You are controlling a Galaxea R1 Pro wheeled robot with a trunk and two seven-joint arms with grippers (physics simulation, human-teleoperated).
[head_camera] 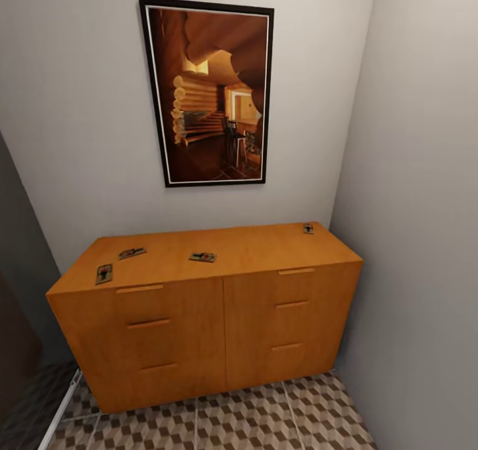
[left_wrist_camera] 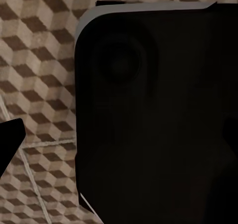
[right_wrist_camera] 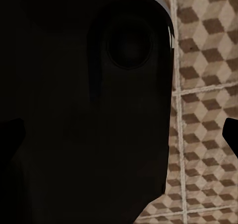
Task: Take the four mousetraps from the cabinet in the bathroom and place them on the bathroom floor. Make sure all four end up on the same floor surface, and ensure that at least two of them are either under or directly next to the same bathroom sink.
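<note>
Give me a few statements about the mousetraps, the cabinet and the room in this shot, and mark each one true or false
1. Four mousetraps lie on the cabinet top. True: one near the left edge, one beside it, one near the middle, one at the back right corner.
2. One drawer stands open. False: all drawer fronts sit flush.
3. A framed picture hangs above the cabinet. True.
4. A mousetrap already lies on the bathroom floor. False: the visible tiles bear none.
5. The cabinet stands against the right-hand wall. True.
</note>
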